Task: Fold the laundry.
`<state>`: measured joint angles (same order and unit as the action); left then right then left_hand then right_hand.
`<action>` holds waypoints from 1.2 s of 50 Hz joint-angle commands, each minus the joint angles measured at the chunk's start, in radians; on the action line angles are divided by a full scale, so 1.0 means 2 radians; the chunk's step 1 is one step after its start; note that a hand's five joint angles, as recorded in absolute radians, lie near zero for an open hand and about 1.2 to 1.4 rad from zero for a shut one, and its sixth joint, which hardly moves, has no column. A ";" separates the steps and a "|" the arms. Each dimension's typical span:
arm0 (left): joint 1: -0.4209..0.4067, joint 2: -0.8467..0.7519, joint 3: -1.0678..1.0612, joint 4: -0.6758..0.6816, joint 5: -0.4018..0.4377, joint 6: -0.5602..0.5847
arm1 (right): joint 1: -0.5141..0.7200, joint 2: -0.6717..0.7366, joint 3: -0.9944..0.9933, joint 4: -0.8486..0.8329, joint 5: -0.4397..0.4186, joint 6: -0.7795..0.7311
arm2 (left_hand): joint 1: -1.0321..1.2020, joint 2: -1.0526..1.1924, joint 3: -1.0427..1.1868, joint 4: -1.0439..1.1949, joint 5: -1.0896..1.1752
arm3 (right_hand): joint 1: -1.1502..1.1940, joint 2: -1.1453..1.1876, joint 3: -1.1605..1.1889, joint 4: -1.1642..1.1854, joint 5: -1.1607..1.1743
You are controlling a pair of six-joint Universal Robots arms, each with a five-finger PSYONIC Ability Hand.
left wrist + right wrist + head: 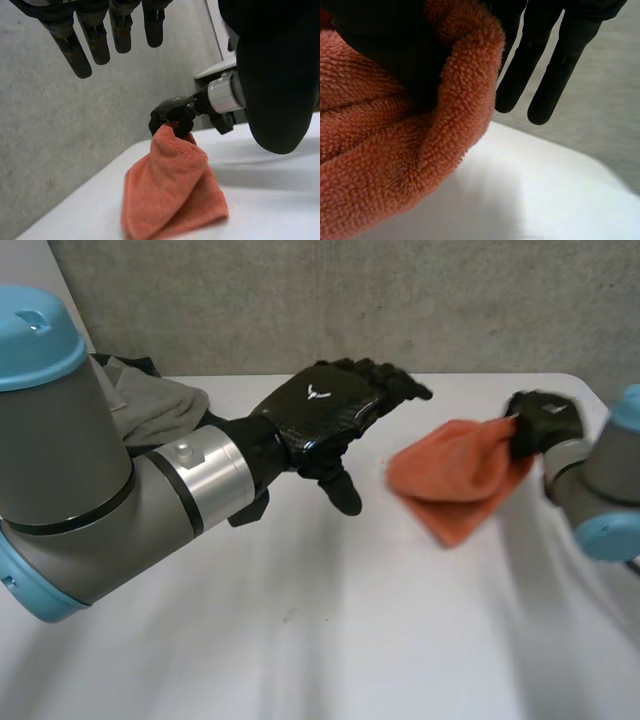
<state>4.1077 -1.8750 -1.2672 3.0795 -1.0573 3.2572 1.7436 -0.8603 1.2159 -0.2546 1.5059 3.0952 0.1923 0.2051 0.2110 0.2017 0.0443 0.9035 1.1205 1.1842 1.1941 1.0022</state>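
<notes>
Two of the right hand's [541,422] fingers [547,65] are sticking out straight past the cloth. The rest of that hand is closing on a bunched bit of the orange terry cloth [455,480] at its upper end. The cloth is hanging from this pinch as a loose cone, and its lower end is resting on the white surface [300,640], toward the robot's right. The left hand [320,410] is keeping its fingers [82,55] straight and spread. It is gripping nothing and hovering above the surface near the cloth, apart from it.

Progress (judgement): folding is barely starting. The cloth is being held crumpled rather than laid flat, and no clean fold is showing. Spreading, folding and setting aside all appear to be left. A pile of grey garments [150,405] is lying at the far edge behind the left arm, apparently waiting unfolded.

Hard to read: the pinch is hiding whether a corner or an edge is being held. The thumb is mostly buried in terry. The left arm is covering part of the grey pile, so the item count is unclear.
</notes>
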 commanded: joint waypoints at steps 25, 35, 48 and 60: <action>-0.014 0.006 0.005 0.016 -0.003 -0.010 | -0.178 0.297 -0.520 0.245 -0.013 -0.017 | 0.000 -0.006 -0.009 -0.004 -0.013 | -0.364 -0.473 -0.505 -0.510 -0.501; -0.014 0.004 0.001 0.017 -0.003 -0.013 | -0.197 0.291 -0.499 0.285 -0.138 -0.019 | 0.000 -0.006 -0.009 -0.004 -0.013 | -0.364 -0.473 -0.505 -0.510 -0.501; -0.014 -0.005 0.000 0.017 -0.003 -0.024 | -0.198 0.307 -0.504 0.294 -0.194 -0.017 | 0.002 -0.005 -0.008 -0.003 -0.011 | 0.244 0.135 0.103 0.098 0.107; -0.014 -0.004 0.002 0.017 -0.003 -0.024 | -0.232 0.304 -0.524 0.228 -0.019 0.094 | 0.002 -0.005 -0.008 -0.003 -0.011 | 0.246 0.138 0.106 0.101 0.110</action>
<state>4.0813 -1.8835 -1.2631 3.1140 -1.0631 3.2086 1.3146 -0.2489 0.1745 0.2536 1.3341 3.1976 0.1923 0.2051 0.2110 0.2017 0.0443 1.0049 1.1115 1.1372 1.1935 0.9290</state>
